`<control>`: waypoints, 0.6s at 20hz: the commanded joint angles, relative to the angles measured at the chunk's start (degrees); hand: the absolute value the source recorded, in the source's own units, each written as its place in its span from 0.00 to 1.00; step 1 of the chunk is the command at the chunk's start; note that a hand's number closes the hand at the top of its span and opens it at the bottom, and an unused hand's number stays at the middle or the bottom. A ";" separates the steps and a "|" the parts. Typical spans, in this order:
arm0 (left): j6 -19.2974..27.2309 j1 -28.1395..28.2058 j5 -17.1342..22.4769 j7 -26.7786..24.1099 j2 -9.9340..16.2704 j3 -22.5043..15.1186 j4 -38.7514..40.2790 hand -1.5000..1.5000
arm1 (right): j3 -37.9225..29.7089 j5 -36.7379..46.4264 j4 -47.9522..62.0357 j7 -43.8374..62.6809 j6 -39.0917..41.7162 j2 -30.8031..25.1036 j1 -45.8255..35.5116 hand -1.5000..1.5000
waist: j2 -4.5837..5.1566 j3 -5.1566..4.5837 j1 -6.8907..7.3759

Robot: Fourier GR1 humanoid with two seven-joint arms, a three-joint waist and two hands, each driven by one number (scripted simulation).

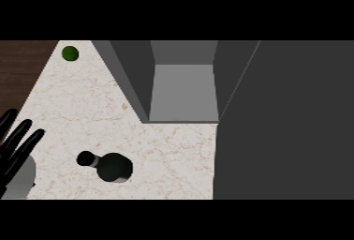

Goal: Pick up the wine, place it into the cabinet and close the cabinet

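A dark wine bottle (110, 166) stands upright on the pale marble counter (83, 103), seen from above with its black cap toward the left. My left hand (15, 145) rests at the view's left edge, fingers straight and pointing up, apart from the bottle and holding nothing. The grey cabinet (183, 91) stands open beyond the bottle, and its inside shows nothing in it. Its door (287, 122) swings out to the right as a large dark panel. My right hand does not show.
A small green lime (70, 53) lies at the counter's far left corner. Dark wooden floor (21, 61) shows beyond the counter's left edge. The open door covers the whole right side of the view.
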 commanded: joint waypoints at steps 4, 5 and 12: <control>3.79 -1.65 8.67 4.36 1.06 4.67 -10.52 0.00 | 2.66 -1.10 -12.75 3.57 -2.09 0.13 5.40 0.00 | -0.30 0.01 -0.34; 4.26 0.48 9.61 5.76 0.38 4.29 -11.29 0.00 | 0.75 -2.96 -13.46 3.80 -1.72 -0.84 5.65 0.00 | -0.34 0.02 -0.06; 6.84 -5.27 10.14 7.26 2.13 9.06 -9.75 0.00 | 3.95 -1.21 -13.80 4.74 -3.07 -0.45 3.83 0.00 | -0.27 0.01 -0.22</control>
